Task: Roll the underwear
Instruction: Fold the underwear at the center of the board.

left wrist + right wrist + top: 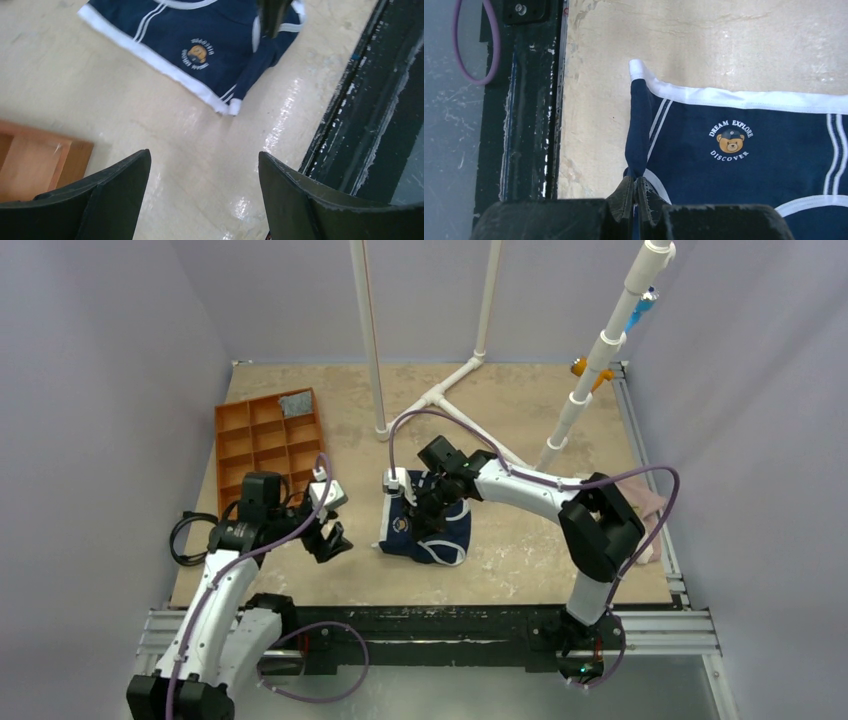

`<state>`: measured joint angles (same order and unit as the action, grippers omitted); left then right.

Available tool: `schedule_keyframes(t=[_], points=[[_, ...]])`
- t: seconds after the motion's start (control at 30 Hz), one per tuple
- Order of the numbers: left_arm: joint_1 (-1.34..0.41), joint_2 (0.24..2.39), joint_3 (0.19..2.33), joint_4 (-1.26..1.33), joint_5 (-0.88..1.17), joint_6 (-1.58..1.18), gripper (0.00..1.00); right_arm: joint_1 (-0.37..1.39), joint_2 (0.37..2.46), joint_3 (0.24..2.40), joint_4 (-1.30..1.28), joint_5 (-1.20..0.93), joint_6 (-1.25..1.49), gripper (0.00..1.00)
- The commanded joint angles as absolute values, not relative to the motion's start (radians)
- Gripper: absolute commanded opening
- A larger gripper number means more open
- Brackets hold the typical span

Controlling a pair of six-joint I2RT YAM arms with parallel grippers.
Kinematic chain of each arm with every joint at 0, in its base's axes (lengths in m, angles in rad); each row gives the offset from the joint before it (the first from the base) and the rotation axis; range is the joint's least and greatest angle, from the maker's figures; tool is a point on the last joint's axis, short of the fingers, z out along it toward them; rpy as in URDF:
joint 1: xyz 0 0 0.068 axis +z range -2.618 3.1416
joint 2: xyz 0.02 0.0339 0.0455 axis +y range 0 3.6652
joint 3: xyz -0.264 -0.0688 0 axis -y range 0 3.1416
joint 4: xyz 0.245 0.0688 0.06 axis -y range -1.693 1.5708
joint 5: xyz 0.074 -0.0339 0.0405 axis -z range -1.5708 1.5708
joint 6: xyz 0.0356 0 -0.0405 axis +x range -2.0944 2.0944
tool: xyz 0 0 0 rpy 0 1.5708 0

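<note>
The underwear (447, 536) is navy blue with white trim and a small bear print, and it lies flat on the table's middle. In the right wrist view its waistband (734, 99) runs across the top. My right gripper (635, 182) is shut on a pinched fold of the underwear (734, 165) at its side edge, lifting that edge slightly. From above, the right gripper (436, 512) sits over the garment. My left gripper (334, 540) hovers to the left of it, open, with only bare table between its jaws (204, 157). The underwear (200, 40) lies just to the right of the left fingers.
An orange compartment tray (232, 445) stands at the back left with a grey item (297, 403) in one cell; its corner (45, 165) is beside my left fingers. White pipe stands (370, 340) rise behind. A pale pink cloth (655, 508) lies at the right edge. The black front rail (360, 100) is close.
</note>
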<state>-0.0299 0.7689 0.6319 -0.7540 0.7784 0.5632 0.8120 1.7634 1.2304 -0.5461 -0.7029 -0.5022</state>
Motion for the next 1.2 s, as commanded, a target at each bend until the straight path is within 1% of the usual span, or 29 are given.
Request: schedule_keyframes(t=[0.0,0.23,0.4,0.7,0.93,1.17], points=[[-0.192,0.811,0.621,-0.603,0.773,0.597,0.77,0.794,1.796,1.279,-0.607,-0.794,-0.535,0.0],[-0.34,0.97,0.655,-0.508,0.724,0.606,0.75,0.77,1.812,1.288,-0.616,-0.815,-0.537,0.0],[-0.445,1.008,0.621,-0.423,0.655,0.623,0.75,0.752,1.829,1.298,-0.631,-0.845,-0.538,0.0],[-0.523,1.083,0.608,-0.354,0.587,0.674,0.59,0.722,1.832,1.301,-0.642,-0.876,-0.543,0.0],[-0.567,1.145,0.614,-0.341,0.532,0.718,0.54,0.712,1.841,1.307,-0.653,-0.891,-0.549,0.0],[-0.582,1.18,0.632,-0.341,0.505,0.731,0.46,0.709,1.842,1.308,-0.653,-0.891,-0.551,0.0]])
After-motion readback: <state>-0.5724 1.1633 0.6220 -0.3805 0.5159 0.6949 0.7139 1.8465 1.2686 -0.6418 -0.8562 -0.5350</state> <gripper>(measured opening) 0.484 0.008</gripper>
